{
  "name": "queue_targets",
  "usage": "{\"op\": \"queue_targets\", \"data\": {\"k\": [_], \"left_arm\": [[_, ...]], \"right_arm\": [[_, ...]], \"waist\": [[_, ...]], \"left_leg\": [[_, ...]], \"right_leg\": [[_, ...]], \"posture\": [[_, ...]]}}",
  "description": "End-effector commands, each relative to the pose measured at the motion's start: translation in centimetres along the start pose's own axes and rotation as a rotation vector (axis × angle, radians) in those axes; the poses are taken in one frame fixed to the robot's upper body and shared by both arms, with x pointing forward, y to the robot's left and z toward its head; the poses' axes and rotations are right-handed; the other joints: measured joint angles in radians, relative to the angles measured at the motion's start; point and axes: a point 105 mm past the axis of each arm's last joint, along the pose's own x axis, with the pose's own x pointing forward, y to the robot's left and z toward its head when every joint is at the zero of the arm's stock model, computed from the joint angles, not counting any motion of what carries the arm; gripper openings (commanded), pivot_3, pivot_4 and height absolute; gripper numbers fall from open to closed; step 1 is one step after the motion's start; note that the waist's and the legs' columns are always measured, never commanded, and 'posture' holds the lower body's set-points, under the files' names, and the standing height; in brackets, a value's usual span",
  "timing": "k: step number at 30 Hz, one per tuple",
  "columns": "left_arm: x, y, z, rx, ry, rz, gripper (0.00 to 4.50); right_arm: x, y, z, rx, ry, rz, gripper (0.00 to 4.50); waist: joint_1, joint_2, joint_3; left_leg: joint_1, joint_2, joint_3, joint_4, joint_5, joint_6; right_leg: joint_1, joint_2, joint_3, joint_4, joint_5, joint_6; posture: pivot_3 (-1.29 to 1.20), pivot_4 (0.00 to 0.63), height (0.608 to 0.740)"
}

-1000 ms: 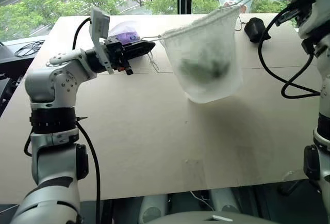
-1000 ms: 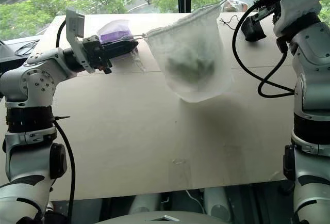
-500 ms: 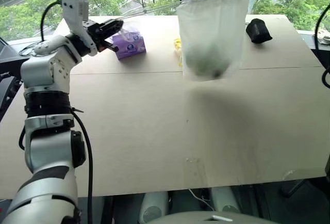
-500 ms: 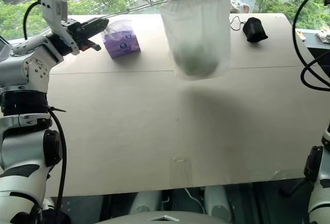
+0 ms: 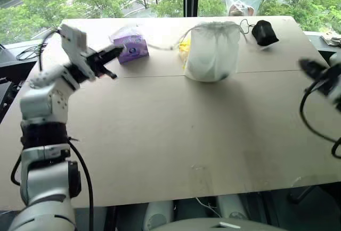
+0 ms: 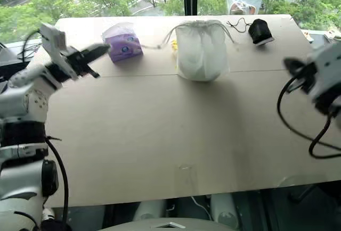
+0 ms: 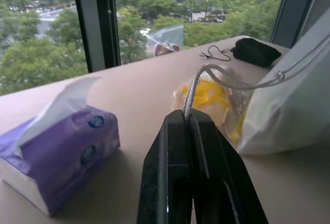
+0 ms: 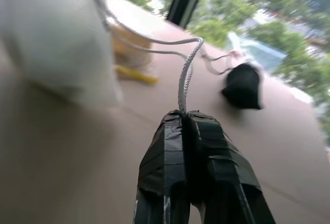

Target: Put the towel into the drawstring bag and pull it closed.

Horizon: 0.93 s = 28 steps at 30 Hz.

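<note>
Head views: the drawstring bag (image 5: 212,51) stands upright on the table (image 5: 176,135) at about 12 o'clock from me, toward the far edge, its neck gathered shut. The towel inside cannot be made out through the fabric. At 11 o'clock sits a purple tissue pack (image 5: 130,47); a yellow packet (image 5: 184,49) lies just beside the bag; a black pouch (image 5: 264,32) rests at 1 o'clock, near the far edge.

Left wrist view: my left gripper (image 7: 187,114) has its fingers pressed together, pinching a white cord loop (image 7: 206,74) that runs to the bag's neck.

Right wrist view: my right gripper (image 8: 184,114) likewise pinches the other cord loop (image 8: 184,74) between closed fingers, the cord trailing back toward the bag.

In the head views my left gripper sits at 10 o'clock and my right arm at 3 o'clock, both well apart from the bag.
</note>
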Motion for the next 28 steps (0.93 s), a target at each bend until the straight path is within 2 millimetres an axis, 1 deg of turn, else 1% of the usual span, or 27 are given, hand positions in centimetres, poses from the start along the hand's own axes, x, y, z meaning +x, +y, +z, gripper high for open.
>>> {"op": "queue_targets", "data": {"k": [1,2,3,5,7,8,9,10,11,14,15,16,18,22,24,28], "left_arm": [[2.6,-2.1,0.3,0.113,-0.025,-0.002,0.06],[3.7,-3.0,-0.5,0.102,-0.026,-0.021,0.06],[4.5,-3.8,-1.1,0.096,-0.020,-0.049,0.06],[5.1,-5.0,-1.9,0.104,0.001,-0.096,0.06],[4.2,-6.4,-2.8,0.066,0.040,-0.186,0.00],[3.4,-7.0,-3.3,0.037,0.064,-0.228,0.57],[2.6,-7.6,-3.8,0.016,0.089,-0.265,0.85],[1.8,-8.0,-4.1,0.004,0.102,-0.289,1.33],[1.1,-8.4,-4.4,-0.017,0.108,-0.297,1.77],[-0.4,-8.9,-5.4,-0.023,0.141,-0.272,3.17],[-1.0,-9.3,-5.7,-0.023,0.148,-0.271,3.55],[-1.6,-9.4,-5.8,-0.031,0.148,-0.258,4.11],[-2.7,-9.4,-6.0,-0.047,0.151,-0.229,4.39],[-4.9,-9.2,-6.2,-0.033,0.181,-0.171,4.39],[-5.7,-9.1,-5.7,-0.022,0.182,-0.148,4.39],[-7.2,-9.3,-4.6,-0.008,0.199,-0.144,4.39]], "right_arm": [[1.1,3.2,0.3,-0.072,0.015,0.131,0.00],[2.0,3.7,-1.0,-0.086,0.061,0.148,0.00],[2.6,4.1,-1.7,-0.110,0.084,0.168,0.00],[3.0,4.3,-2.2,-0.138,0.098,0.194,0.00],[2.4,4.4,-2.5,-0.146,0.101,0.232,0.63],[1.8,4.4,-2.8,-0.148,0.114,0.252,1.00],[1.2,4.3,-3.1,-0.149,0.129,0.266,1.40],[0.6,4.2,-3.4,-0.145,0.140,0.268,1.95],[0.0,4.1,-3.7,-0.138,0.150,0.266,2.36],[-1.5,4.2,-4.4,-0.115,0.162,0.256,3.82],[-2.0,4.4,-4.4,-0.112,0.152,0.256,4.18],[-2.5,4.4,-4.2,-0.102,0.135,0.246,4.50],[-3.3,4.5,-3.7,-0.086,0.099,0.237,4.50],[-5.1,4.1,-2.3,-0.076,0.033,0.184,4.50],[-5.6,4.0,-1.8,-0.084,0.025,0.172,4.50],[-6.3,3.5,-1.3,-0.145,0.034,0.150,4.50]], "waist": [[0.008,0.002,0.003],[0.011,0.002,0.002],[0.016,0.000,0.002],[0.017,0.000,0.002],[0.017,0.000,0.002],[0.015,0.000,0.002],[0.011,0.000,0.002],[0.010,0.000,0.002],[0.010,0.000,0.002],[0.015,0.000,0.002],[0.018,0.000,0.002],[0.019,0.000,0.002],[0.021,0.000,0.002],[0.025,0.000,0.001],[0.025,0.000,0.001],[0.025,0.000,0.001]], "left_leg": [[-0.002,-0.001,0.000,0.002,-0.002,0.005],[-0.002,-0.001,-0.001,0.005,-0.002,0.006],[-0.001,-0.001,-0.003,0.010,-0.001,0.008],[0.006,-0.001,-0.003,0.011,-0.001,0.010],[0.008,-0.001,-0.001,0.012,0.000,0.011],[0.008,-0.001,-0.001,0.011,0.000,0.011],[0.008,-0.001,0.000,0.011,0.000,0.011],[0.008,0.000,0.000,0.010,0.000,0.011],[0.008,0.000,-0.001,0.009,0.000,0.011],[0.007,0.000,-0.002,0.008,-0.001,0.009],[0.007,0.000,-0.003,0.007,-0.001,0.009],[0.007,0.000,-0.003,0.007,-0.001,0.009],[0.007,0.000,-0.003,0.007,-0.002,0.009],[0.008,0.000,-0.002,0.007,-0.002,0.010],[0.009,0.000,-0.002,0.007,-0.002,0.010],[0.008,0.000,-0.003,0.007,-0.002,0.010]], "right_leg": [[-0.001,0.000,0.000,0.000,0.000,0.000],[0.000,0.000,-0.001,0.000,0.001,0.001],[0.003,0.002,-0.002,0.000,0.001,0.002],[0.011,0.003,-0.005,-0.002,0.001,-0.002],[0.012,0.002,-0.003,-0.002,0.001,-0.002],[0.011,0.002,-0.002,-0.002,0.002,-0.003],[0.011,0.002,-0.001,-0.001,0.002,-0.003],[0.011,0.002,0.001,-0.001,0.002,-0.003],[0.011,0.002,0.002,-0.001,0.003,-0.003],[0.010,0.002,0.001,-0.002,0.004,0.000],[0.010,0.002,0.000,-0.002,0.004,0.000],[0.010,0.002,0.001,-0.002,0.004,0.001],[0.010,0.002,0.001,-0.003,0.002,0.004],[0.011,0.000,0.001,-0.004,-0.001,0.001],[0.012,-0.003,0.000,-0.004,-0.001,0.001],[0.011,-0.004,0.000,-0.004,-0.001,0.000]], "posture": [[0.00,0.150,0.740],[0.00,0.150,0.740],[0.00,0.150,0.740],[0.00,0.150,0.740],[0.00,0.150,0.740],[0.00,0.150,0.740],[0.00,0.150,0.740],[0.00,0.150,0.740],[0.00,0.150,0.740],[0.00,0.150,0.740],[0.00,0.150,0.740],[0.00,0.150,0.740],[0.00,0.150,0.740],[0.00,0.150,0.740],[0.00,0.150,0.740],[0.00,0.150,0.740]]}}
